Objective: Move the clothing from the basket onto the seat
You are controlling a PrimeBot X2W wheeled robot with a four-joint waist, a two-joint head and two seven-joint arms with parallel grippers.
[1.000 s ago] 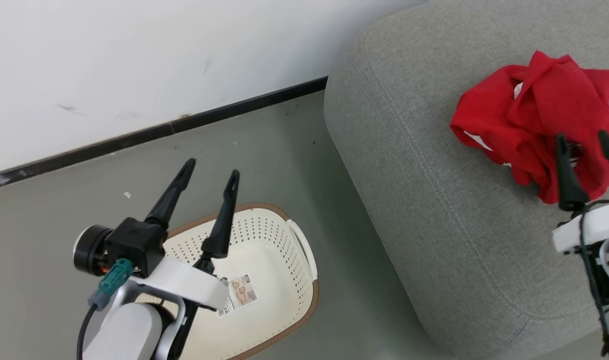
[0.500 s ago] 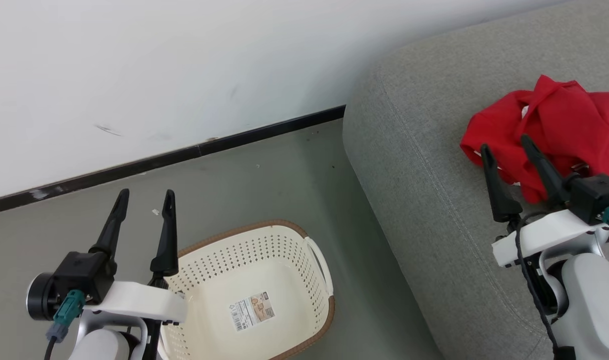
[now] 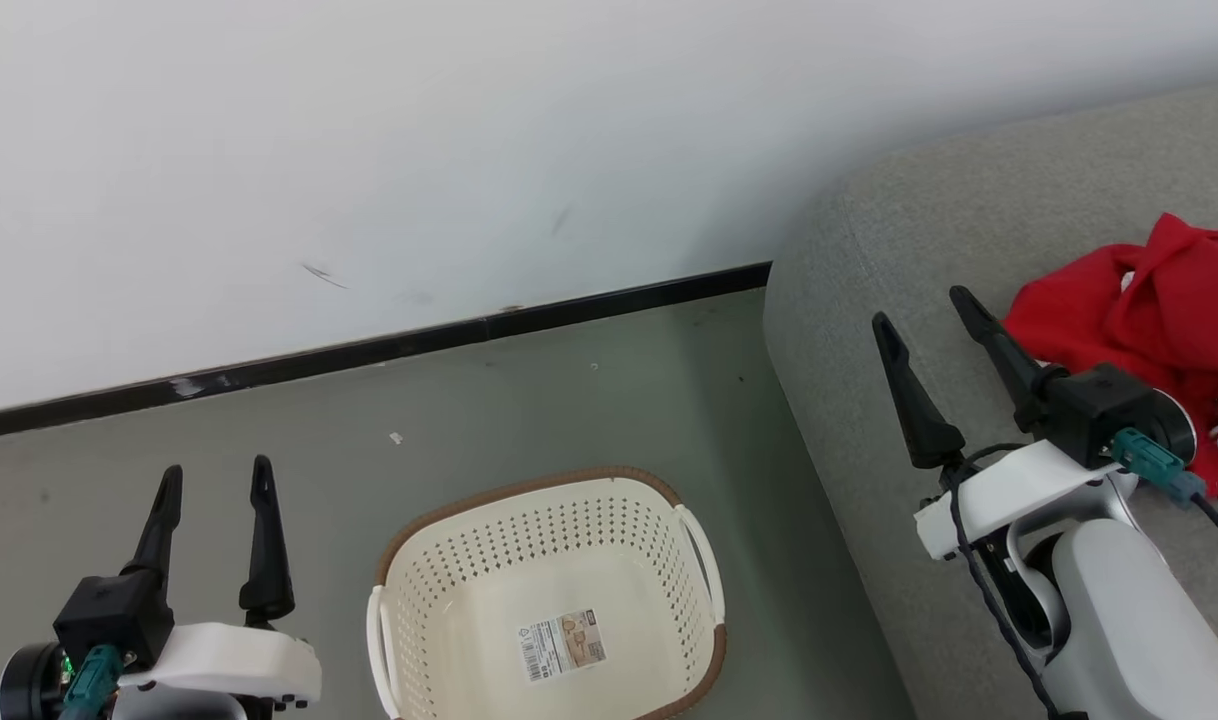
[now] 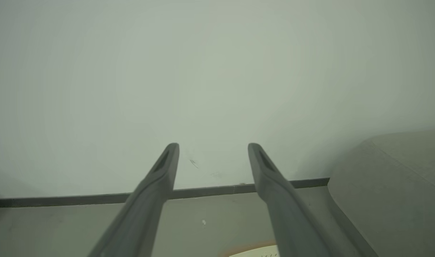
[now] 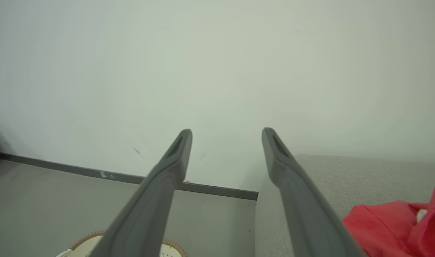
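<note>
The task looks finished: the clothing lies heaped on the seat, back from its rounded corner, the basket on the floor holds only its label, and the left claw and right claw gape, holding nothing.

**Room backdrop**

In the head view a pale wall stands towards twelve o'clock, with a dark scuff on it at ten. Beneath it runs a black skirting strip, then grey-green floor — a white speck lies at eight o'clock.
</note>
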